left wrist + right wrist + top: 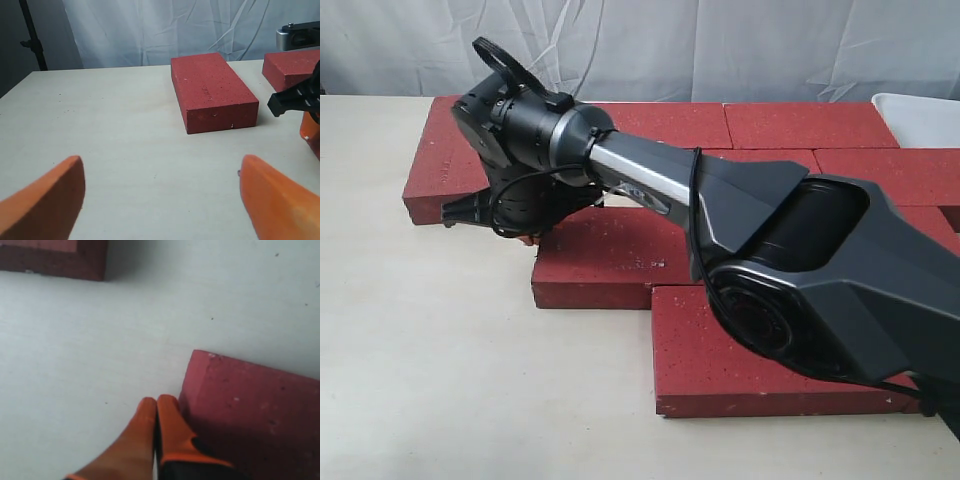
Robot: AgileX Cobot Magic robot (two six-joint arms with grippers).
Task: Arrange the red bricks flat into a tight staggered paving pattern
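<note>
**Red paving bricks, part-laid on bench**

- Item: red bricks [660, 122], dark red, gritty, pale-specked, all lying flat on the pale bench [440, 380].
- Placement: several lie edge to edge in offset rows at the far side. The front brick [610, 255] lies ahead of those rows. The nearest brick [760, 365] is stepped to its right.
- Outlier: the left wrist view shows a lone brick [212, 92], clear of its neighbour [290, 67].
- Right arm [650, 175]: reaches across the rows to the left. The right jaws are pressed together with nothing between them. Their orange fingers [167, 415] are low over the bench, hard beside a brick's end corner [255, 415]. Contact cannot be told.
- Left jaws: spread wide and empty. Their fingers [50, 200] frame bare bench, short of the lone brick.
- Sundry: white tray [920, 115] at the far right.
</note>
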